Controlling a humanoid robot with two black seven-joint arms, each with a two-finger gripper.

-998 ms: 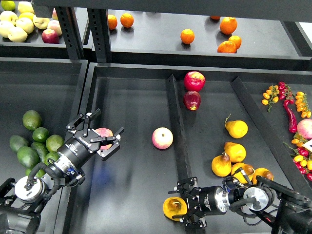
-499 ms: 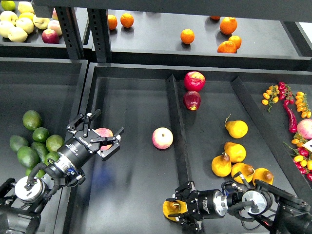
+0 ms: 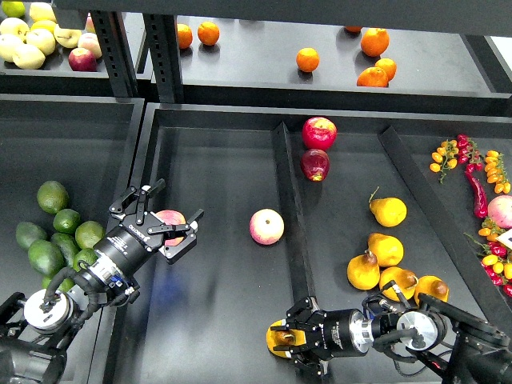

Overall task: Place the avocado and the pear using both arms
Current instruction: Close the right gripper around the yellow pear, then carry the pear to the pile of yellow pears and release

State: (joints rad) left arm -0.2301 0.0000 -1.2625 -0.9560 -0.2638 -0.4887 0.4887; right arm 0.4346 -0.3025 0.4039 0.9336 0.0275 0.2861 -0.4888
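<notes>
Golden yellow-orange pear with a dark sunken blemish [image 3: 281, 337] sat at the lower centre of the frame, on the dark tray floor just left of the black divider rail [image 3: 291, 208]. Around it the right tool [image 3: 290, 344] was closed, its black fingers [image 3: 302, 309] pressing the fruit from both sides, with the right arm coming in from the lower right corner. Further right, in the neighbouring compartment, lay a group of similar yellow pears [image 3: 385, 250].

At the left edge of the frame, a cluster of dark green, dull-skinned avocados [image 3: 45, 256] lay in the left tray with rounder, lighter green fruits [image 3: 53, 195], untouched by either arm. The left tool [image 3: 166, 220] stood open just right of that cluster, its fingers spread above a pink-red apple [image 3: 170, 218] without visibly clamping it.

Another pink-red apple [image 3: 266, 226] rested in the middle of the central tray. Two red apples [image 3: 318, 144] sat beyond the rail towards the top. Round oranges [image 3: 374, 56] were scattered on the upper shelf.
</notes>
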